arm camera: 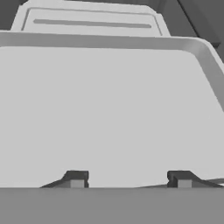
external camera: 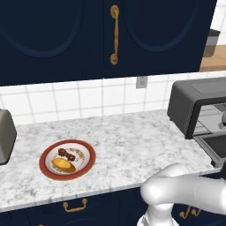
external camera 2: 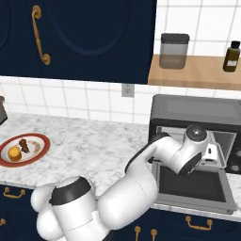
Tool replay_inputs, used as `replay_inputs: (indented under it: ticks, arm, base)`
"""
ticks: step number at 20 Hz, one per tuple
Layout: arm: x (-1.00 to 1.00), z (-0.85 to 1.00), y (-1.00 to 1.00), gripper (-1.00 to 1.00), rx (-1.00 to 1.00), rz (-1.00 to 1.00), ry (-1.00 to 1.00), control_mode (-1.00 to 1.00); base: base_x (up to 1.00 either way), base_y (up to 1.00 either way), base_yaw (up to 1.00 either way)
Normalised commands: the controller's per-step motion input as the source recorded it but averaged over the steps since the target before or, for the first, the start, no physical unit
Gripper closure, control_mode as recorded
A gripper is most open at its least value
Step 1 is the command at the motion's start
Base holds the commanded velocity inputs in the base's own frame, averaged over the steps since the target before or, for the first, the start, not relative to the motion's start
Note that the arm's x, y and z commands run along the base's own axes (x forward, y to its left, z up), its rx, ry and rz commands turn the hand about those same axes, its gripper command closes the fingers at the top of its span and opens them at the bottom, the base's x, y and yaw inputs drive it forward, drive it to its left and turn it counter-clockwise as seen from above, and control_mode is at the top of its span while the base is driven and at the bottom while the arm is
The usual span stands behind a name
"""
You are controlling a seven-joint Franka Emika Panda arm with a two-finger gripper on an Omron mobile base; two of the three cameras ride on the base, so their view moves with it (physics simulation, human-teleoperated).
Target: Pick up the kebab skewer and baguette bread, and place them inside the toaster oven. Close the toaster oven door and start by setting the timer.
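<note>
Pincer: the pincer [arm camera: 130, 179] was seen in the hand view with its two dark tips standing apart and nothing between them; whether it was fully wide could not be told. It was held at the mouth of the toaster oven [external camera 2: 197, 110], above the lowered toaster oven door [external camera 2: 193, 186].
Key relation: the kebab skewer [external camera: 66, 154] and the baguette bread [external camera: 63, 165] lay well apart from the pincer, far off to its left along the counter [external camera: 128, 150]. A long sideways reach would be judged necessary.
Long axes: the loaf's ran roughly along the counter's front edge; the skewer's could not be made out surely.
Resting place: both were set on a red-rimmed plate [external camera: 88, 164], just beside each other.
Materials and shapes: white-grey veined marble counter; boxy dark grey oven; flat flap with glass window; stubby golden loaf; thin stick with dark red and brown chunks.
Task state: judged barely begun, no food yet lifted.
</note>
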Motion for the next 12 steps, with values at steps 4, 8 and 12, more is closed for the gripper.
replay_inputs:
  ticks: [4, 8, 12]
  arm:
    - [-0.74, 0.75, 0.21, -1.00, 0.00, -0.06, -0.13, -1.00]
    - [-0.47, 0.83, 0.62, -1.00, 0.00, -0.05, 0.00, -1.00]
    - [-0.41, 0.57, 0.94, -1.00, 0.00, -0.03, 0.02, -1.00]
  base:
    - [0.00, 0.00, 0.00]
    - [0.00, 0.00, 0.00]
    - [0.00, 0.00, 0.00]
